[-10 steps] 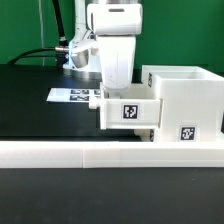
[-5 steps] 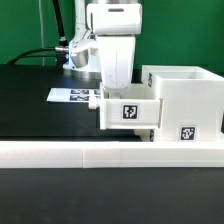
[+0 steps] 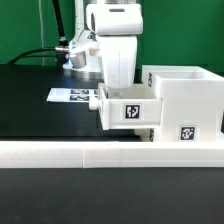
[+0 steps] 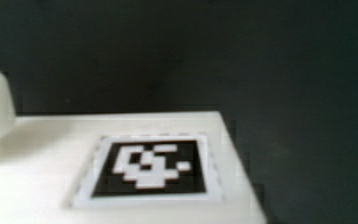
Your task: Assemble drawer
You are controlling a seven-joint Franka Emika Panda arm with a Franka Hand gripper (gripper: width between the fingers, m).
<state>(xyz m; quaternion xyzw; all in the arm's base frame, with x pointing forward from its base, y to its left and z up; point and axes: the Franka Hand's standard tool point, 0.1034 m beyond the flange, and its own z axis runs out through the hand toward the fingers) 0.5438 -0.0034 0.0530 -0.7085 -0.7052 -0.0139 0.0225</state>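
Hand (image 3: 110, 90) (fingers hidden) over tray (image 3: 127, 110) edge

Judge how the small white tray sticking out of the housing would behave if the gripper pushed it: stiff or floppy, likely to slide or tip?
The tray looks like rigid moulded plastic with flat walls, so probably stiff. It sits partly inside the housing, so a push would likely slide it inward, not tip it. Its smooth faces may be slippery.
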